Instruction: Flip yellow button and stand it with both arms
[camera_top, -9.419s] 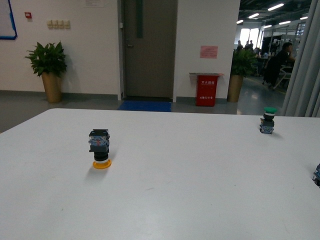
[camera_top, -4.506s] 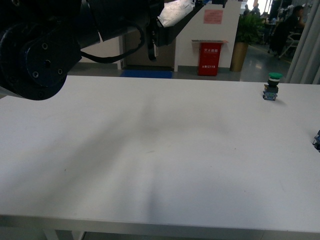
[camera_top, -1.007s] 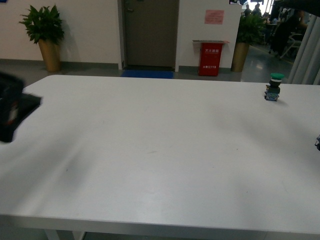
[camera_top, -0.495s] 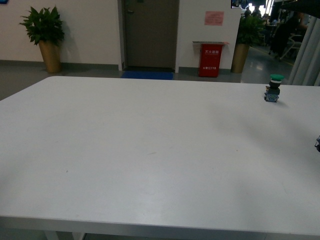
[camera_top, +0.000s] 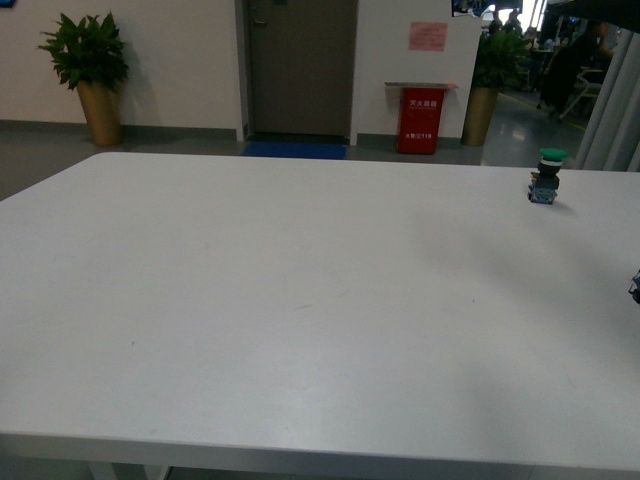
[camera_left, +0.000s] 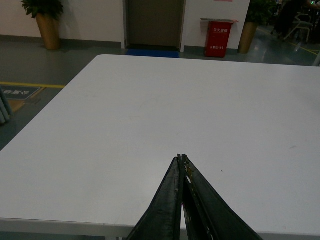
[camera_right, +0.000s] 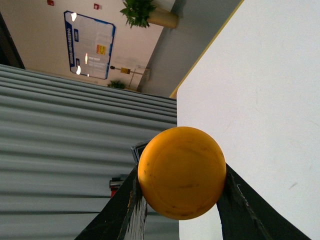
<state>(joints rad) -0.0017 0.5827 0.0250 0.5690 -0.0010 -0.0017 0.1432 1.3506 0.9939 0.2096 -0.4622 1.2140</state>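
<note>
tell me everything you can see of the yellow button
The yellow button shows best in the right wrist view: a round, flat orange-yellow cap, smooth like plastic, faintly scuffed, facing the camera. The right gripper holds it, one finger on each side. A corner of its dark body peeks from behind the cap; part of the body also shows at the top edge of the exterior view.

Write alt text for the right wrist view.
A yellow button, its round cap facing the camera, is gripped by the black right end effector. A white table shows beyond it.
</note>
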